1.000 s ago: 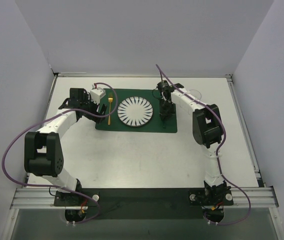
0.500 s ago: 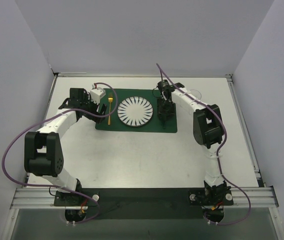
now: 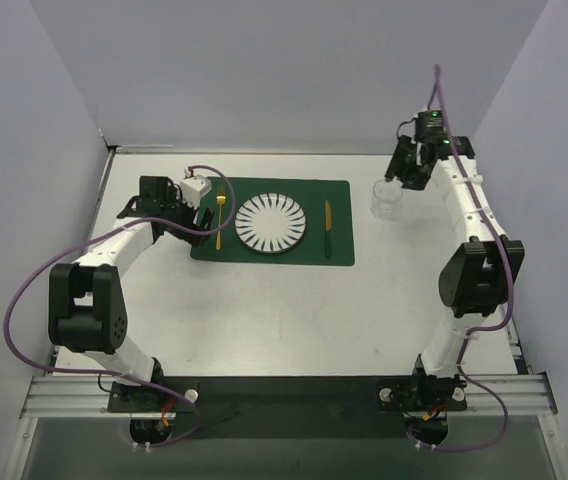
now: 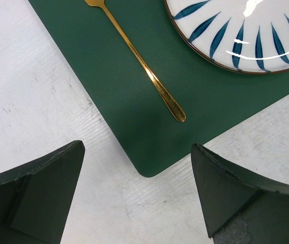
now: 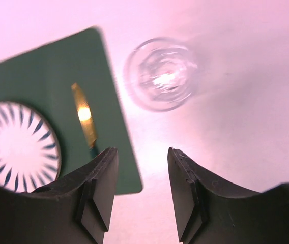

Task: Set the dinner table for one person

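The white tabletop (image 3: 264,310) filled the floor of the booth, running from the rail where both arms were bolted out to the back wall. A green mat (image 3: 264,192) lay on its far half, left of centre. A white plate (image 3: 272,224) with blue rays sat in the middle of the mat. A gold fork (image 3: 220,220) lay on the mat just left of the plate, and a knife (image 3: 327,228) lay just right of it, both pointing away from the arms.

The left hand (image 3: 202,214) hung low over the mat's near left corner. Its fingers were spread wide with nothing between them, and the fork's handle end showed just beyond them in the wrist view.

A clear glass (image 3: 387,198) stood upright on the bare tabletop, just right of the mat's far right corner. The right hand (image 3: 405,176) hovered above and a little beyond it, clear of the glass. Its fingers were parted narrowly and held nothing. Seen from that wrist, the picture was blurred.
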Controlling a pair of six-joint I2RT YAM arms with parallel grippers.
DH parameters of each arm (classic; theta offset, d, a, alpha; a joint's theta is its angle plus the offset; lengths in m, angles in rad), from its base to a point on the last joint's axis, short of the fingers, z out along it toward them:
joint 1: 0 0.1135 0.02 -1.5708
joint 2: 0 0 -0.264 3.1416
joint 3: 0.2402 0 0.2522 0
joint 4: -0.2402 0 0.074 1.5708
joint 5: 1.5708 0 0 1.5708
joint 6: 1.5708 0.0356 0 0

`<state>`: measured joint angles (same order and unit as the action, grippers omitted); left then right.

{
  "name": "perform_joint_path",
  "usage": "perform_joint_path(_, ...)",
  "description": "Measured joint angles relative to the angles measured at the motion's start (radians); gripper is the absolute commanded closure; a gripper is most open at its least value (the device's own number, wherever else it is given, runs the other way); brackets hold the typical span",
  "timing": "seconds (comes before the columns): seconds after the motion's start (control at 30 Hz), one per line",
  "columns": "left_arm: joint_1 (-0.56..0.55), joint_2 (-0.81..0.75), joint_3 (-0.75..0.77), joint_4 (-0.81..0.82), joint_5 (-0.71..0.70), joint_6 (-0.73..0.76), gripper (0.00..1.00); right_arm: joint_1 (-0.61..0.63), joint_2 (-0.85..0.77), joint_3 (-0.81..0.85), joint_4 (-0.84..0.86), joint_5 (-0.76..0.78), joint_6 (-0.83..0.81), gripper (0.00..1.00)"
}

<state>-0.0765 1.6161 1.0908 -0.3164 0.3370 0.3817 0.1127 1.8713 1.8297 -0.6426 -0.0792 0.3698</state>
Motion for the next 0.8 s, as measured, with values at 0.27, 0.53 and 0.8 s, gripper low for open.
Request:
perform_joint_path(0.27,0.002,0.0,0.0,0.0,0.0,0.003,0.03,-0.204,0.154,0.034,0.005,-0.019,0.035,0.58)
perform_joint_path(0.53,0.006,0.004,0.0,0.0,0.0,0.006,0.03,-0.197,0.287,0.071,0.022,-0.072,0.038,0.6)
perform_joint_path(0.8,0.006,0.016,0.0,0.0,0.0,0.008,0.03,-0.195,0.289,0.08,0.044,-0.086,0.044,0.72)
